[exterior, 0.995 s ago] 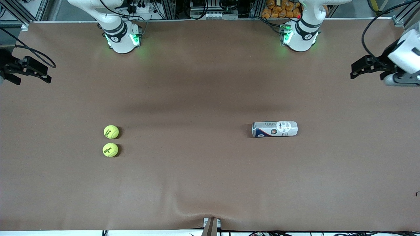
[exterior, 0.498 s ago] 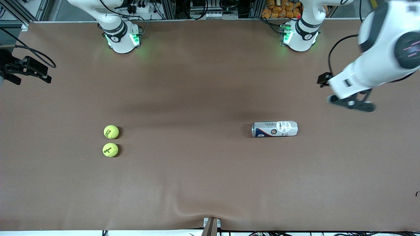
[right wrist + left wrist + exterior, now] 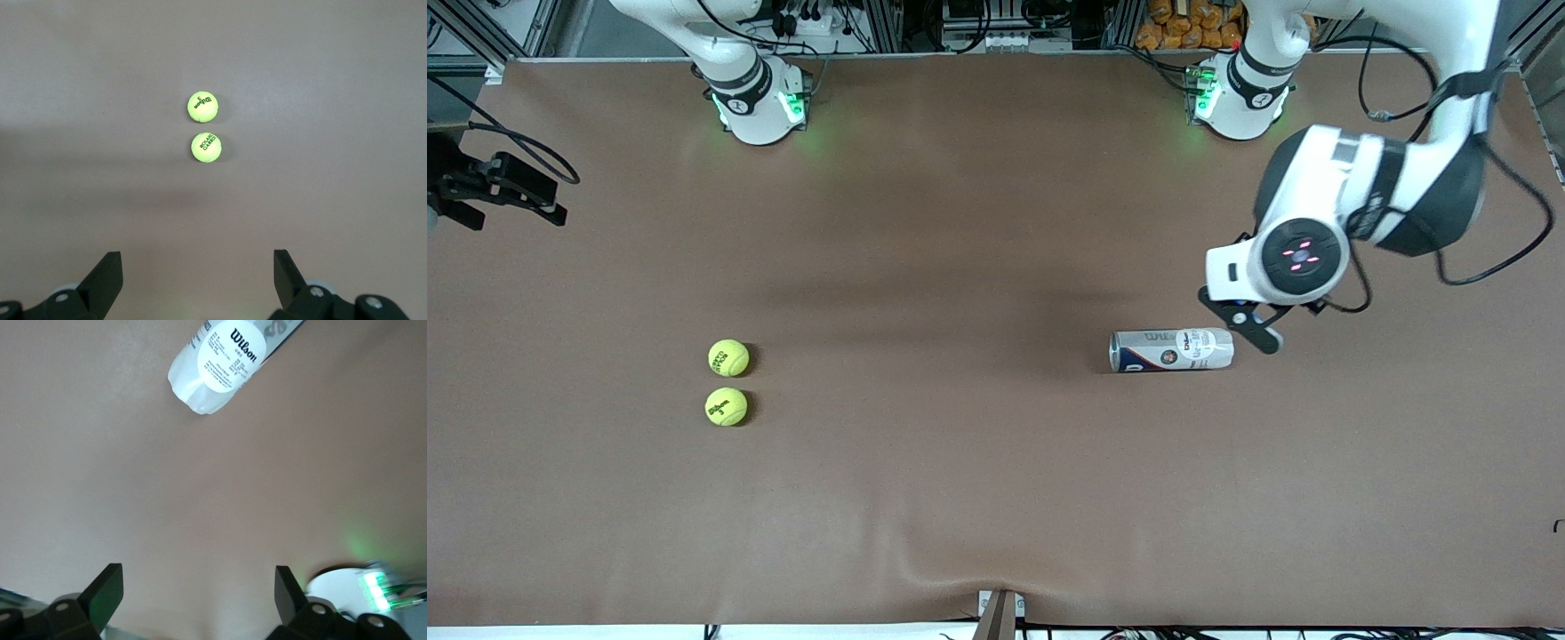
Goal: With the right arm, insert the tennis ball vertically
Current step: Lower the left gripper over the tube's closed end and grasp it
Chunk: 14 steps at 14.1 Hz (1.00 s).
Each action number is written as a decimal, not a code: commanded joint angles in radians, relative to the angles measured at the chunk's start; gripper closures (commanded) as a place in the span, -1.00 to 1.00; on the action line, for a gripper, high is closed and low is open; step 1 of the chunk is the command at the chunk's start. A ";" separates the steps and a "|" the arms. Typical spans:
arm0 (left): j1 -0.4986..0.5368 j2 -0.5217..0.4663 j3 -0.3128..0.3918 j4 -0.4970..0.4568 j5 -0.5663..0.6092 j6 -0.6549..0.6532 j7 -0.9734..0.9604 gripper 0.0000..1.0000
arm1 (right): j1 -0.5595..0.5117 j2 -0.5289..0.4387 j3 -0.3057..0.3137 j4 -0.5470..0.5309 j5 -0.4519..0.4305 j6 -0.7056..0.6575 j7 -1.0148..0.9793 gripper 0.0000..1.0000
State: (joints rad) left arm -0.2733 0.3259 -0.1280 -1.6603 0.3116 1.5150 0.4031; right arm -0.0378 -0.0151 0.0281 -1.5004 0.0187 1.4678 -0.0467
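Two yellow tennis balls lie side by side toward the right arm's end of the table, one [image 3: 728, 357] farther from the front camera than the other [image 3: 726, 406]. Both show in the right wrist view [image 3: 206, 147] [image 3: 202, 107]. A Wilson ball can [image 3: 1171, 349] lies on its side toward the left arm's end. My right gripper [image 3: 551, 197] waits open and empty at its end of the table; its wrist view [image 3: 195, 261] shows the jaws wide apart. My left gripper [image 3: 1252, 327] is open and empty, still high over the table near the can's clear closed end [image 3: 220, 367].
The brown table mat [image 3: 978, 267] has a wrinkle at its front edge by a small metal bracket [image 3: 1000, 613]. Both arm bases [image 3: 756, 98] [image 3: 1236, 89] stand along the back edge. A loose black cable [image 3: 1494, 258] hangs from the left arm's wrist.
The left arm has swung in from its end of the table and now has its gripper high over the table near the can's end. The right arm, balls and can have not moved.
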 commanded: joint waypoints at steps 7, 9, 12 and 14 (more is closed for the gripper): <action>-0.044 0.071 -0.002 -0.088 0.141 0.185 0.312 -1.00 | -0.011 -0.014 0.006 -0.009 0.012 0.000 -0.013 -1.00; -0.066 0.108 -0.004 -0.088 0.205 0.185 0.312 -1.00 | -0.013 -0.014 0.006 -0.011 0.012 -0.001 -0.013 -1.00; -0.099 0.165 -0.004 -0.084 0.290 0.186 0.312 -1.00 | -0.013 -0.014 0.006 -0.011 0.012 -0.001 -0.013 -1.00; -0.112 0.192 -0.004 -0.085 0.317 0.194 0.312 -1.00 | -0.013 -0.014 0.006 -0.012 0.012 -0.001 -0.013 -1.00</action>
State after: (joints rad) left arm -0.3711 0.4940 -0.1338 -1.7496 0.5868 1.6994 0.7067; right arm -0.0378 -0.0151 0.0281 -1.5005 0.0187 1.4679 -0.0468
